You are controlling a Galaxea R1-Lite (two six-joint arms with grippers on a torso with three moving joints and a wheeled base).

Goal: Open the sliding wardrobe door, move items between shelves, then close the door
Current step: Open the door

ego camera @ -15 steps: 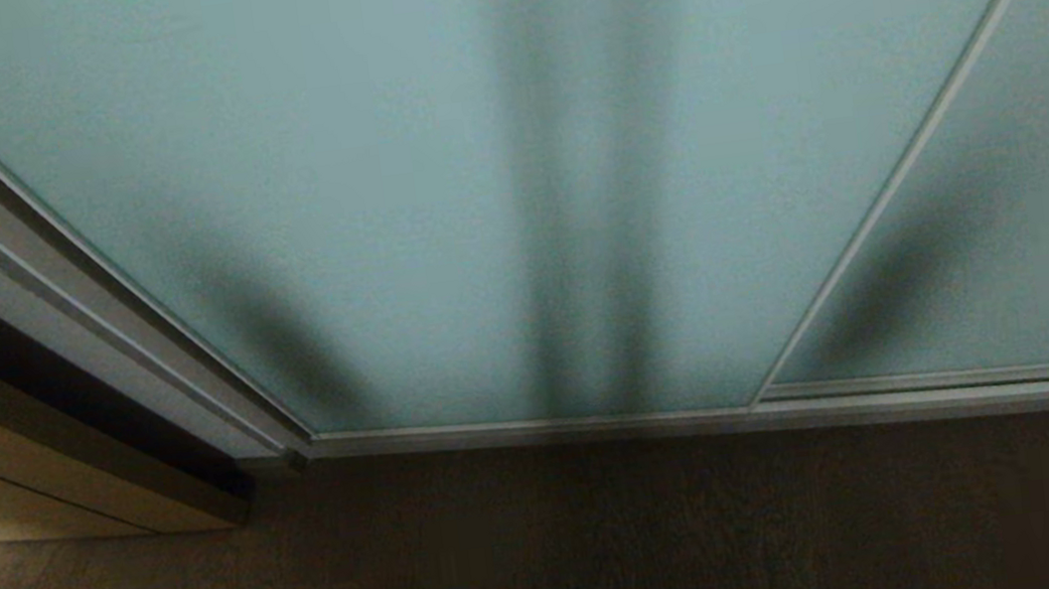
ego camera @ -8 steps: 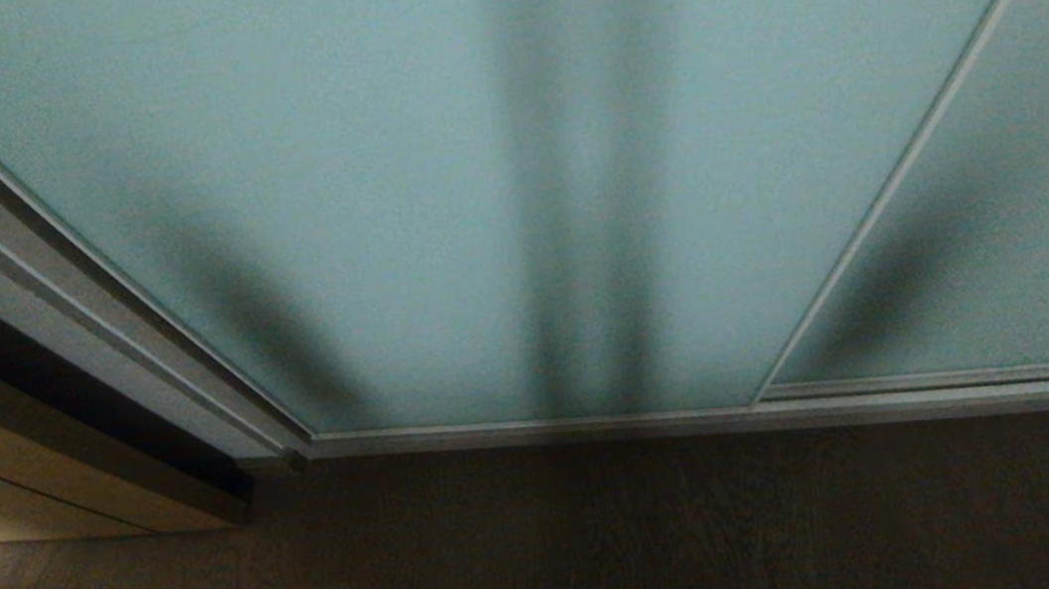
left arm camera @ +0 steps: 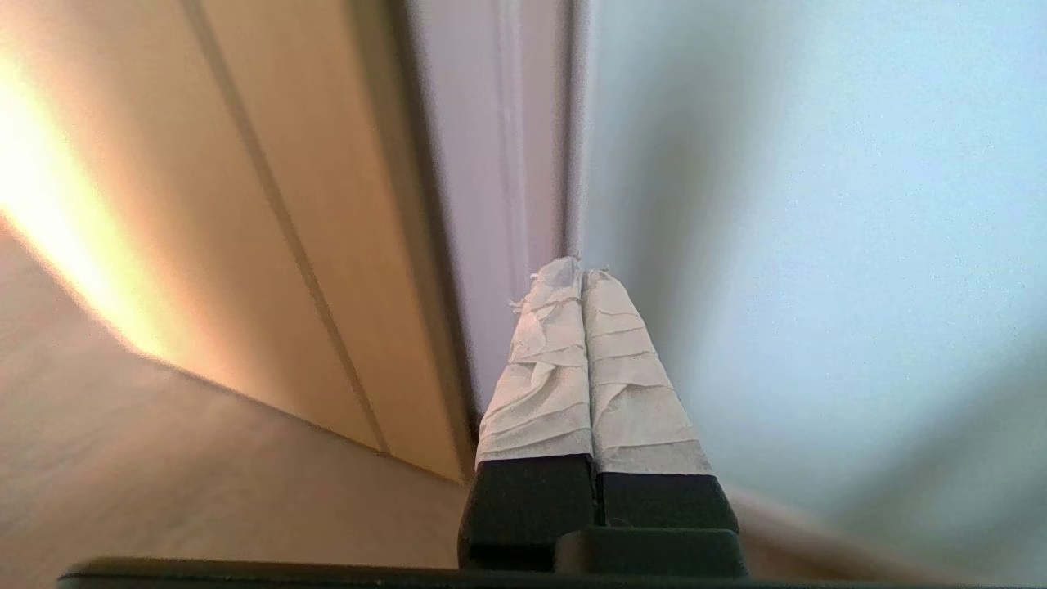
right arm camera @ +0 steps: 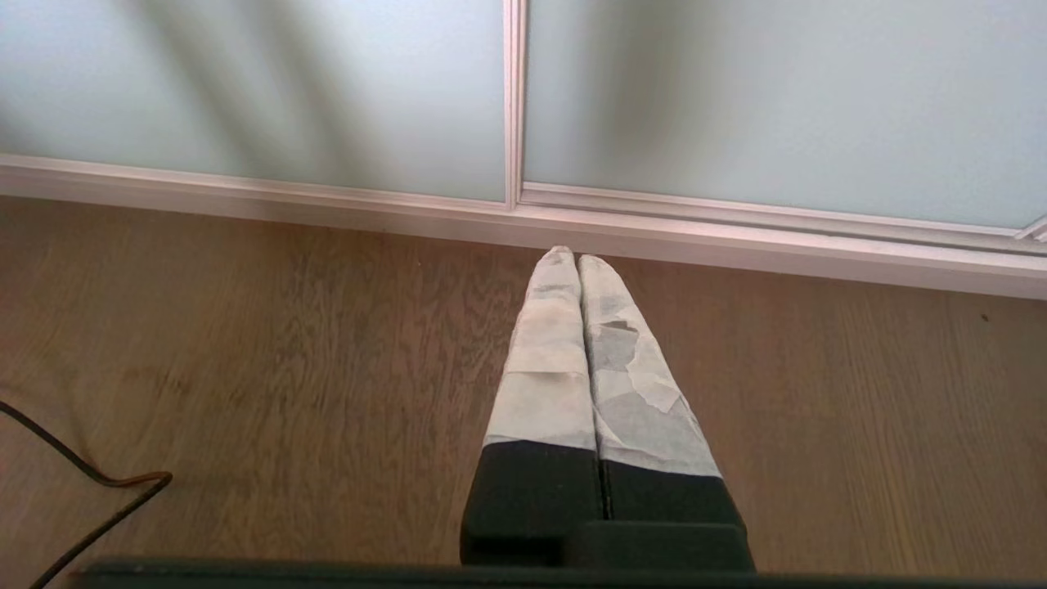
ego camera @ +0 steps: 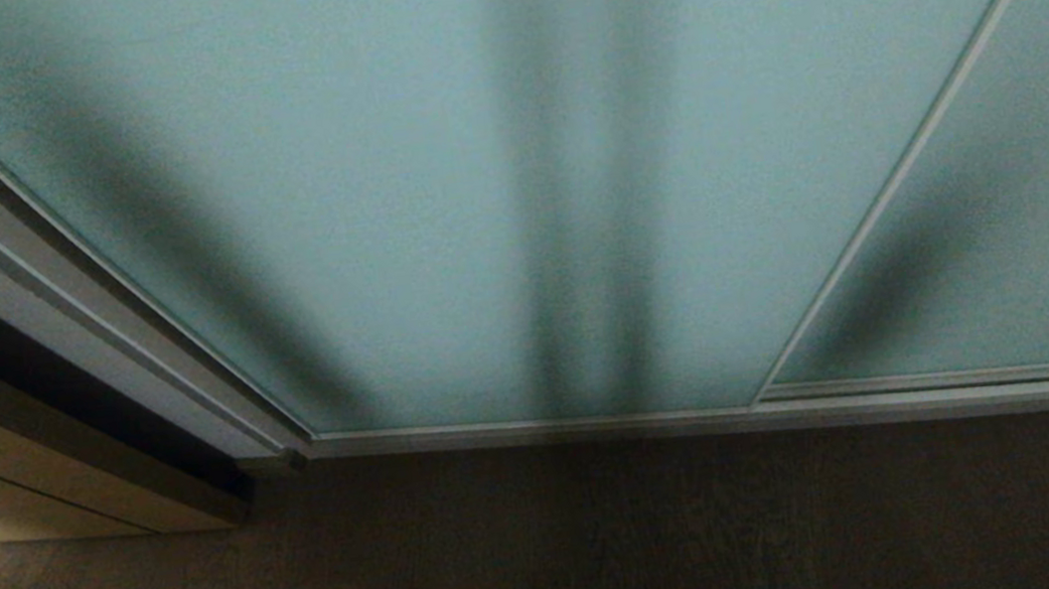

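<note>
Before the sliding wardrobe door [left arm camera: 818, 204], the left gripper [left arm camera: 581, 274] is pointing at its left frame edge with taped fingers pressed together (beige wooden panel [left arm camera: 245, 204] just beside); the right gripper [right arm camera: 577, 260], likewise closed, is hanging above the wooden floor [right arm camera: 286, 343] near the door's bottom rail

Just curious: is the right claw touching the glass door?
Apart. The right wrist view shows the right gripper short of the sliding wardrobe door, over bare floor.

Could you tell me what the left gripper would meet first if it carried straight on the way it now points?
Probably the slim silver-white metal frame at the edge of the frosted pale blue-green glass sliding door: the shut left gripper points at that seam, though depth is unclear.
</note>
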